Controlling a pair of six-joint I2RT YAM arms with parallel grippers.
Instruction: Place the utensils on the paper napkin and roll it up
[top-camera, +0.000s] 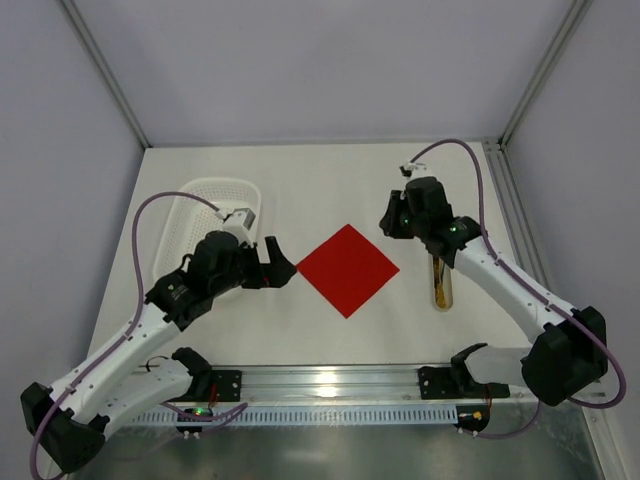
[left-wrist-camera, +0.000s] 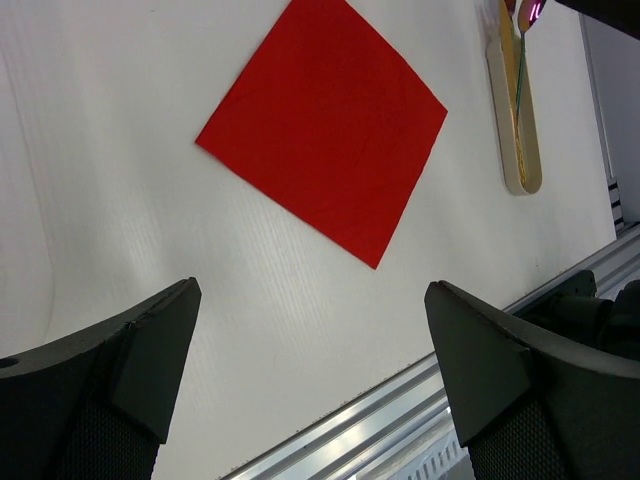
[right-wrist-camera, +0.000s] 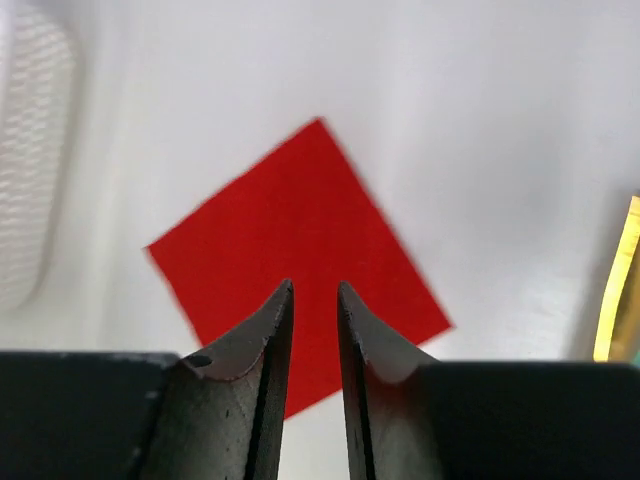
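**A:** Where is everything?

**B:** The flat, bright red square paper napkin (top-camera: 348, 268) lies bare, corner-on, in the centre of the overhead frame. The slim, shiny metal utensils (top-camera: 441, 280) lie lengthwise in the beige oblong tray (left-wrist-camera: 528, 185) to the right of it, well apart from the paper. The white perforated plastic basket (top-camera: 215, 210) sits at the upper left.

**A:** And the grippers?

**B:** The left gripper (top-camera: 283, 262) hovers just off the napkin's left corner with its jaws spread wide, holding nothing. The right gripper (right-wrist-camera: 315, 290) is high above the napkin's upper-right edge, left of the tray. Its jaws are parted by only a narrow slit, with red paper showing through and nothing between them.

**A:** So the step is fetching the cutlery?

**B:** I judge so, and it falls to the right arm. The slit looks too tight for a clean approach, so it should open further first. Then it should come down straddling the handles across their narrow width, clear of the tray wall.

**A:** Any risks?

**B:** Polished metal may slip or pivot, so a grip near the middle is safer, followed by a straight lift. I would lay them along the napkin's diagonal, so that a corner can fold over them. I cannot tell spoon from fork in the tray.
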